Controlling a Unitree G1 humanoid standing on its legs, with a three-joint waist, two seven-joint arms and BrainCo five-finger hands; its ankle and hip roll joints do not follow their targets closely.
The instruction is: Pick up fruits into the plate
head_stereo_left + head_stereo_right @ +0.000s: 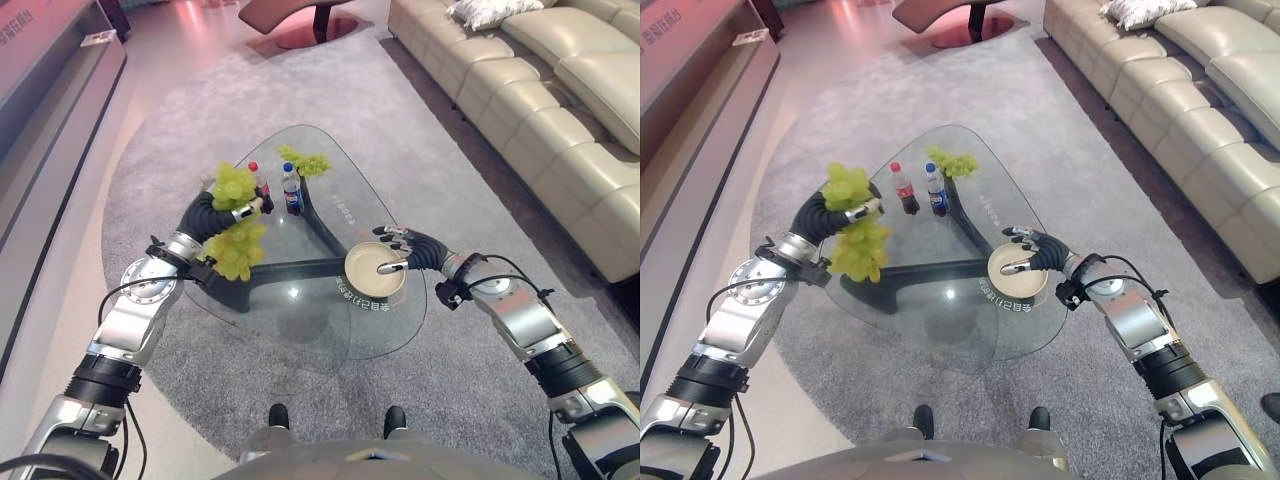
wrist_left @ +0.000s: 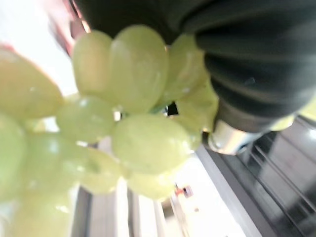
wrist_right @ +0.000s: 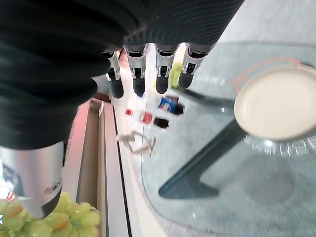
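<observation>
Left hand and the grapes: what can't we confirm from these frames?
- Left hand: its fingers are buried in the grapes in both eye views, and in its wrist view grapes crowd the lens.
- Grape stem: hidden by the fruit.
- Second grape bunch at the table's far edge: too small to judge.
- Plate: partly covered by the right hand.

Grapes hide the left hand's grip

The green grape bunch (image 1: 236, 215) covers the left hand (image 1: 243, 211), its fingers mostly hidden; the sofa (image 1: 545, 90) is cut off on the right.
</observation>
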